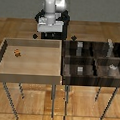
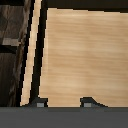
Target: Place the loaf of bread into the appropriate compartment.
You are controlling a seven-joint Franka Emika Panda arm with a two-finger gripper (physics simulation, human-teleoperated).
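While the loaf (image 1: 17, 53) lies untouched on the tray (image 1: 30, 74) floor, well away from the claw (image 2: 64, 103), nothing of the task is done. Empty, its fingertips (image 2: 40, 104) spread apart, the claw hangs over bare tray beside the box (image 1: 90, 72); reaching, gripping and carrying to a compartment (image 1: 78, 68) remain.

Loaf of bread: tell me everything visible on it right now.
The loaf of bread is a tiny orange-brown lump with darker specks, too small to show shape or parts. It lies alone on the floor of the light tan tray, toward the exterior view's left and far wall. Nothing else touches it. The wrist view doesn't show it.
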